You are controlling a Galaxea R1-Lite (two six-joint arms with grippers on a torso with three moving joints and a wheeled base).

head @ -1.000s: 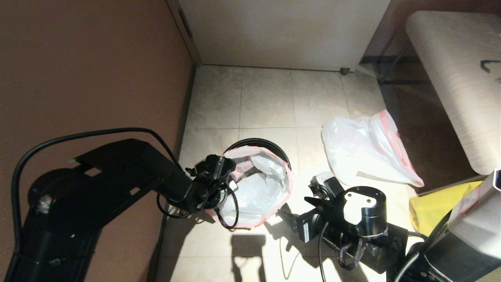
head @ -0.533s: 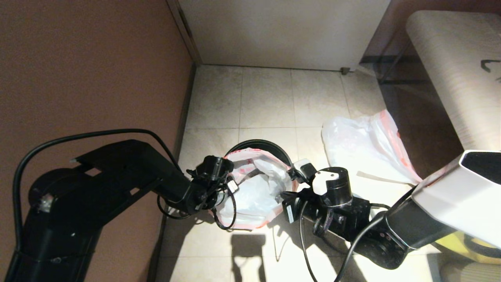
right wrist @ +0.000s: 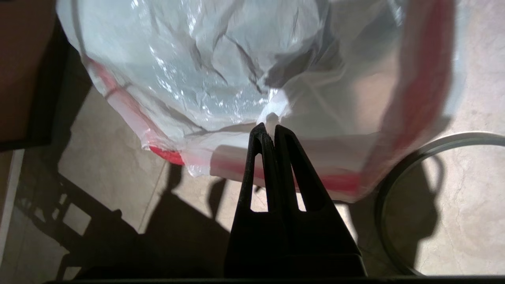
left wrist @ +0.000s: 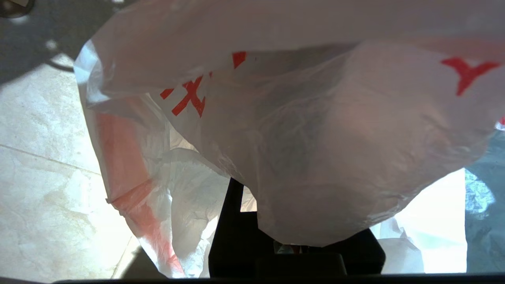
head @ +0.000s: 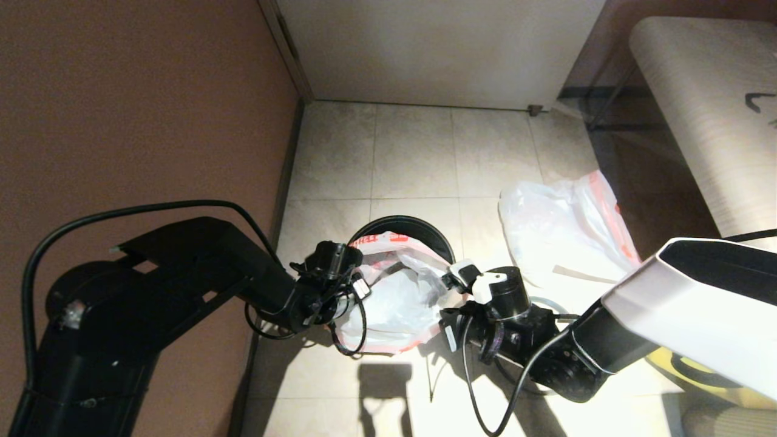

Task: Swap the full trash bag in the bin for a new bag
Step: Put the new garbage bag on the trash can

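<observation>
Now both hands pinch the new bag (head: 388,297): left hand (head: 359,280) at nine o'clock, right hand (head: 450,284) at three, spreading its mouth over the bin (head: 405,223).

Thin, glossy, crinkled plastic bag (head: 394,297); matt stone-look floor tiles (head: 413,158).

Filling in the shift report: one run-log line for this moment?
left gripper: shut on new bag mouth | right gripper: shut on its opposite edge | bin: behind | full trash bag: on floor

Beige tiled floor (head: 413,158), brown wall (head: 139,103), white door (head: 437,48), pale wood-grain bench (head: 716,121)
</observation>
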